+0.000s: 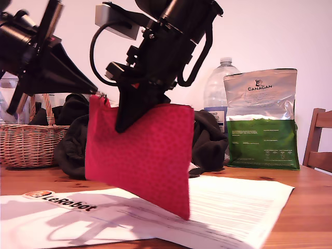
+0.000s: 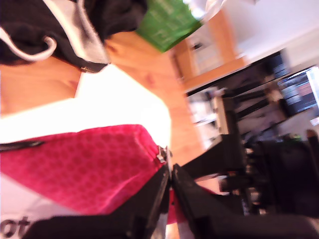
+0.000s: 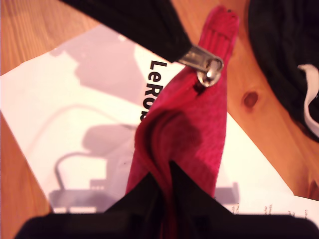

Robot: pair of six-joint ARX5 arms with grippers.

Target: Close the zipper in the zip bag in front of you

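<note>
Two grippers: both on the zip bag [image 1: 140, 155], both clamped shut.
My first gripper [image 2: 167, 172]: jaws pinched on the silver pull tab [image 3: 208, 71] at the bag's upper corner, on the exterior view's left.
My second gripper [image 3: 167, 174]: jaws shut on the bag's top edge, fabric bunched between them, just beside the pull end.
Bag posn: lifted off the counter [image 1: 306, 207] and hanging tilted over its middle; only the low corner touches the white paper sheet [image 1: 233, 207] near the counter's front edge.
Zipper [image 3: 218, 31]: runs along the top edge; pull sits near one end. Can't tell how much is closed, as the teeth are hidden in the fold.
Handling (est.): light, soft cloth. It folds but has some stiffness of its own. Not fragile, and the weave looks grippy enough.
Hold pts (est.): tab for pulling; top edge close by the slider for counter-tension. Keep that stretch taut and straight, else the slider prob. snags on slack fabric.
Risk: the tab is small, smooth metal, so it may slip out of the jaws.
</note>
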